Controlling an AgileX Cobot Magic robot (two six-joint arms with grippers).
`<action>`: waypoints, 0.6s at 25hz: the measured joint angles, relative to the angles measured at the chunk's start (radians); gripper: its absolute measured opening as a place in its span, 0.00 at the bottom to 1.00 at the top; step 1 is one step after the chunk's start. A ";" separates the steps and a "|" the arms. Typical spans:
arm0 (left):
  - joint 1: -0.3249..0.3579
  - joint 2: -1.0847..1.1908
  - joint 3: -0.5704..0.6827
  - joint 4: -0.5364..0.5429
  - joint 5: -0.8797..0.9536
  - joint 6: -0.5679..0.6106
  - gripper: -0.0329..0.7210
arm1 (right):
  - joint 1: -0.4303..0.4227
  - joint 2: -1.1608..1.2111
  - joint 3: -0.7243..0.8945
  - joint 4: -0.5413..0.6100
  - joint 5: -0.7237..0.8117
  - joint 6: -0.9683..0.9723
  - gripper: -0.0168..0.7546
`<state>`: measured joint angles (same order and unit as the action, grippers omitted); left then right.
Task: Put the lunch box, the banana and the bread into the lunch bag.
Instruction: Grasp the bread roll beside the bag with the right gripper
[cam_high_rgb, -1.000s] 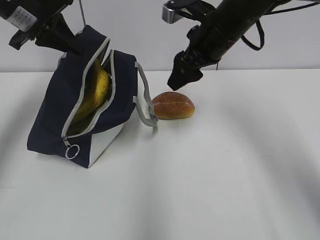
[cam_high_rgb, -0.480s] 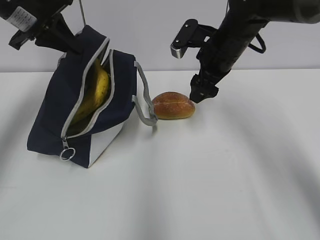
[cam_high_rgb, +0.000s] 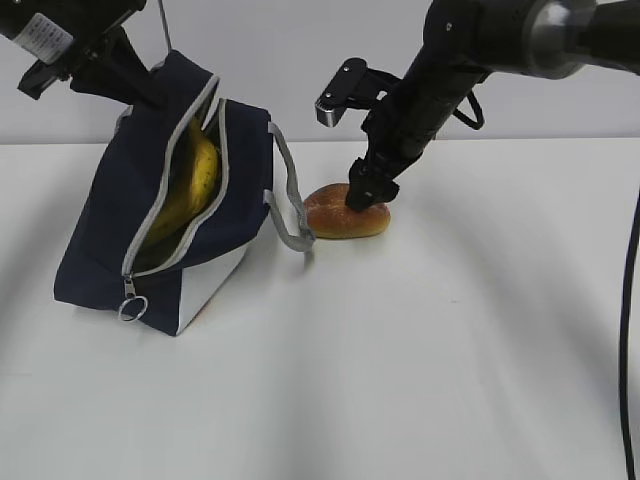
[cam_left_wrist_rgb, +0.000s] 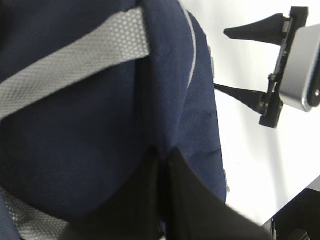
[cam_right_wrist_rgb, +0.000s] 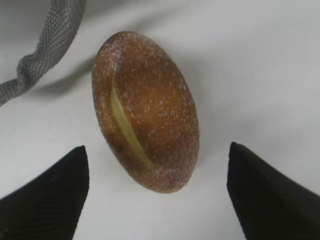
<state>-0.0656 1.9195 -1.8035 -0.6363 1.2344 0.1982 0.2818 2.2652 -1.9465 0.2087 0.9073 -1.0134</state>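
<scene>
At the far left the left gripper (cam_high_rgb: 135, 88) is clenched on the top edge of the lunch bag (cam_high_rgb: 110, 235), its fingers (cam_left_wrist_rgb: 165, 200) pinched on the navy fabric, so the bag leans with its zipped mouth gaping toward the middle of the table (cam_high_rgb: 420, 350). The banana (cam_high_rgb: 190, 190) lies inside that opening; the lunch box cannot be seen from here. A metal ring zipper pull (cam_high_rgb: 131, 308) hangs at the bag's lower corner, and a grey strap handle (cam_high_rgb: 292, 205) loops out on the bag's right side, its end just beside the bread (cam_high_rgb: 345, 212). That strap is the one thing likely to get in the way: it lies between the roll and the bag mouth and could snag a carried load. The bread rests on the table, right of the bag. It looks light, soft and easily crushed, with a glossy crust that may slip, so a gentle squeeze across its narrow middle seems best. The right gripper (cam_right_wrist_rgb: 157, 195) is spread wide, a finger on each side of the roll's near end, nothing held.
</scene>
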 joint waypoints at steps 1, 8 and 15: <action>0.000 0.000 0.000 0.000 0.000 0.000 0.04 | 0.000 0.017 -0.020 0.005 0.010 -0.002 0.85; 0.000 0.000 0.000 0.000 0.000 0.003 0.04 | 0.000 0.113 -0.099 0.036 0.028 -0.020 0.85; 0.000 0.000 0.000 0.000 0.000 0.004 0.04 | 0.006 0.176 -0.115 0.049 0.018 -0.038 0.84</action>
<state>-0.0656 1.9195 -1.8035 -0.6363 1.2344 0.2020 0.2875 2.4417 -2.0614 0.2582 0.9254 -1.0518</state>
